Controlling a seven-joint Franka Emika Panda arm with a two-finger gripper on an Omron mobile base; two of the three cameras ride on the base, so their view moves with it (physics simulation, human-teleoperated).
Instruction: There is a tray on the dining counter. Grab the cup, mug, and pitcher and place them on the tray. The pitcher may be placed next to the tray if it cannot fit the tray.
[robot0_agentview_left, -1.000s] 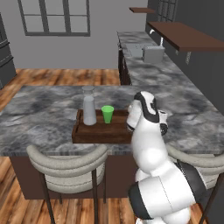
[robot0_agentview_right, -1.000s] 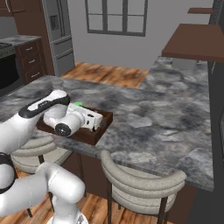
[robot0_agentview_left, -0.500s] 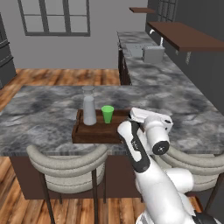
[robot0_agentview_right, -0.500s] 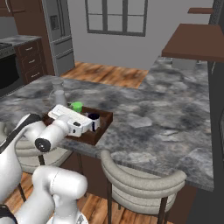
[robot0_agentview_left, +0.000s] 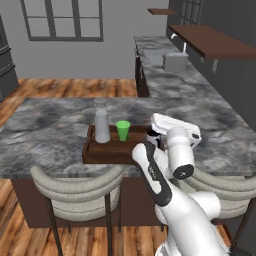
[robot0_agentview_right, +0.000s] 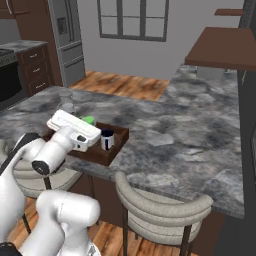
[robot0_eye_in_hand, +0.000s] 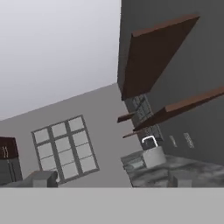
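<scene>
While tool (robot0_agentview_right: 100, 141) apparently gapes empty, pitcher (robot0_agentview_left: 102, 121), cup (robot0_agentview_left: 123, 130), mug (robot0_agentview_right: 107, 139) on tray (robot0_agentview_left: 112, 150)

The mug (robot0_agentview_right: 107, 139) stands on the tray (robot0_agentview_right: 113, 154) beside the cup (robot0_agentview_right: 89, 120).

Kitchen, fridge (robot0_agentview_right: 65, 35), marbled island (robot0_agentview_left: 50, 130), stools (robot0_agentview_right: 160, 210)

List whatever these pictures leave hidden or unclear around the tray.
- Left base view: the arm covers the right end of the tray and partly hides the mug.
- Right base view: the hand covers most of the cup and the lower pitcher; the mug stands clear on the tray.
- Hand view: the gripper points up at wall and shelves, so nothing on the tray shows.
</scene>
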